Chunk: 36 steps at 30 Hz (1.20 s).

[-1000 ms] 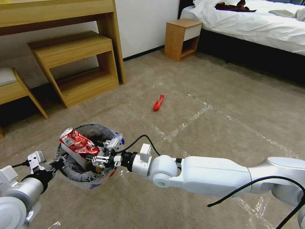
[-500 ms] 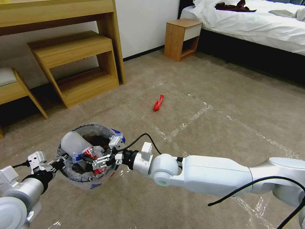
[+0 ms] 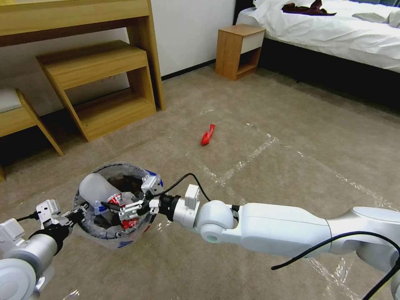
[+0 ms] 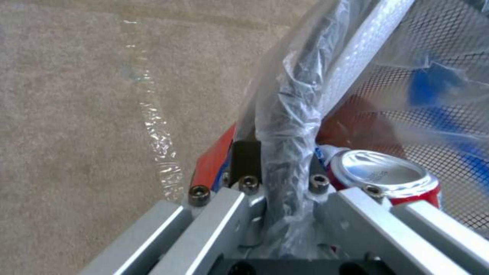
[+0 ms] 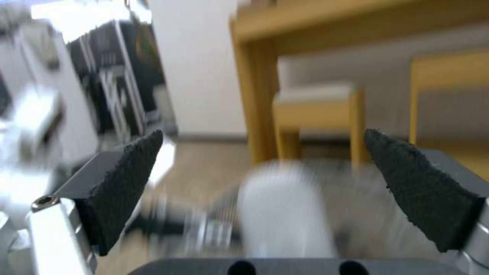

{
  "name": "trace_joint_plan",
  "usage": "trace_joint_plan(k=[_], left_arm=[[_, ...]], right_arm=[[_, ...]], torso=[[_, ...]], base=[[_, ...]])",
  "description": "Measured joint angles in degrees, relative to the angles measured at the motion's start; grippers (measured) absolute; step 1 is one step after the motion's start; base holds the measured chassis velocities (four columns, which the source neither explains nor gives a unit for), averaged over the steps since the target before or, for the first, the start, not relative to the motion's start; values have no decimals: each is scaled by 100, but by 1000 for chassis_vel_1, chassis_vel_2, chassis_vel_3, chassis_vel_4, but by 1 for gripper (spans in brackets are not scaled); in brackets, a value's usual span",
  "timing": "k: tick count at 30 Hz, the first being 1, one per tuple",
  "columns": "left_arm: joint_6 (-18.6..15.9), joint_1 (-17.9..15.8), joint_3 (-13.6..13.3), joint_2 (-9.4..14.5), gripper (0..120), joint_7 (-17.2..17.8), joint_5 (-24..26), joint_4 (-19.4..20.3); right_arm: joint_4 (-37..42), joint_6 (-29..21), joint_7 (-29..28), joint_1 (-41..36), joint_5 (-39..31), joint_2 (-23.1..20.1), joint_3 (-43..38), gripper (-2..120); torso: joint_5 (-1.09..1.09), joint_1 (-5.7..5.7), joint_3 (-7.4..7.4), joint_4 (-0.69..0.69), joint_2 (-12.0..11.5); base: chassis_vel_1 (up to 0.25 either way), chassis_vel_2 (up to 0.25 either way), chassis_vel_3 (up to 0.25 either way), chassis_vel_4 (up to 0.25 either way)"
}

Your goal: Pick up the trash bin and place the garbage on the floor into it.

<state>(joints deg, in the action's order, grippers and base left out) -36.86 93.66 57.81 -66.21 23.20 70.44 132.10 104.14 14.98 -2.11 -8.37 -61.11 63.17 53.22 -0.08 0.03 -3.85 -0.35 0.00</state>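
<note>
I hold the trash bin (image 3: 104,168) off the floor (image 3: 258,196); it is round, with a clear bag liner marked with blue patches. My left gripper (image 3: 80,211) is shut on its near rim. In the left wrist view the left gripper (image 4: 282,172) clamps the liner-wrapped rim (image 4: 293,114), and a red can (image 4: 382,173) lies just inside the mesh wall. My right gripper (image 3: 121,205) hangs open over the bin's mouth, above the red can (image 3: 118,198) and a white roll (image 3: 93,187). Its black pads (image 5: 127,191) stand wide apart with nothing between them. One red wrapper (image 3: 207,134) lies on the carpet ahead.
A wooden desk with a stepped shelf (image 3: 100,83) stands along the wall at the left. A small nightstand (image 3: 237,50) and a bed (image 3: 333,37) are at the far right. Shiny tape strips (image 3: 246,160) cross the carpet.
One second ago my right gripper held the crushed red can above the bin. It has opened, and the can now lies inside. The bin and my left gripper stay put.
</note>
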Motion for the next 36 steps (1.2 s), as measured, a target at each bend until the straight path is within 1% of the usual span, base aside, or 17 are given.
trace_joint_plan(k=[1, 4, 5, 8, 9, 15, 18, 20, 22, 24, 27, 28, 30, 31, 32, 34, 36], left_arm=[[0, 0, 0, 0, 1, 0, 0, 0], [16, -15, 17, -11, 1, -19, -44, -42], [16, -15, 17, -11, 1, -19, -44, -42], [33, -25, 34, -31, 1, -42, -84, -73], [33, -25, 34, -31, 1, -42, -84, -73], [50, -43, 38, -67, 1, -54, -142, -119], [65, -35, 62, -110, 1, -64, -174, -128], [67, -33, 70, -117, 1, -66, -183, -130], [111, -23, 119, -148, 1, -116, -311, -150], [120, -22, 133, -154, 1, -128, -344, -153], [184, 21, 234, -240, 1, -202, -510, -134], [184, 21, 234, -240, 1, -202, -510, -134], [261, 86, 310, -320, 1, -266, -726, -132], [266, 88, 314, -327, 1, -266, -739, -132], [266, 88, 314, -327, 1, -266, -739, -132], [268, 94, 321, -344, 1, -266, -751, -118], [269, 94, 322, -346, 1, -267, -751, -114]], right_arm=[[0, 0, 0, 0, 0, 0, 0, 100], [151, 47, 86, -145, -189, 53, -935, 100], [151, 47, 86, -145, -189, 53, -935, 100], [272, 49, 220, -276, -383, -68, -1866, 100], [272, 49, 220, -276, -383, -68, -1866, 100], [339, 62, 340, -517, -477, -297, -2645, 100], [506, 99, 347, -902, -519, -477, -3328, 100], [526, 110, 347, -962, -526, -514, -3416, 100], [612, 192, 374, -1431, -535, -740, -3978, 100], [622, 202, 403, -1554, -522, -789, -4143, 100], [731, 261, 434, -2194, -308, -999, -5157, 100], [731, 261, 434, -2194, -308, -999, -5157, 100], [823, 340, 422, -2766, 88, -1088, -6092, 100], [853, 361, 423, -2929, 185, -1098, -6318, 99], [853, 361, 423, -2929, 185, -1098, -6318, 99], [1008, 427, 433, -3687, 498, -1115, -7215, 99], [1052, 447, 444, -3885, 558, -1115, -7406, 99]], torso=[[0, 0, 0, 0, 0], [0, 0, 0, 1, 0], [0, 0, 0, 1, 0], [0, 0, 0, 0, 0], [0, 0, 0, 0, 0], [1, 0, 0, 0, 0], [1, 0, 0, 1, 0], [1, 0, 0, 0, 0], [0, 0, 0, 1, 0], [2, 0, 0, 0, 0], [1, 0, 0, -4, 0], [1, 0, 0, -4, 0], [1, 0, 1, 2, 0], [0, 0, 1, 3, 1], [0, 0, 1, 3, 1], [1, 0, 1, 0, 1], [2, 0, 1, -2, 0]], base=[[0, 0, 0, 0], [0, 0, 0, 0], [0, 0, 0, 0], [0, 0, 0, 0], [0, 0, 0, 0], [0, 0, 0, 0], [0, 0, 0, 0], [0, 0, 0, 0], [0, 0, 0, 0], [0, 0, 0, 0], [0, 0, 0, 0], [0, 0, 0, 0], [0, 0, 0, 0], [0, 0, 0, 0], [0, 0, 0, 0], [0, 0, 0, 0], [0, 0, 0, 0]])
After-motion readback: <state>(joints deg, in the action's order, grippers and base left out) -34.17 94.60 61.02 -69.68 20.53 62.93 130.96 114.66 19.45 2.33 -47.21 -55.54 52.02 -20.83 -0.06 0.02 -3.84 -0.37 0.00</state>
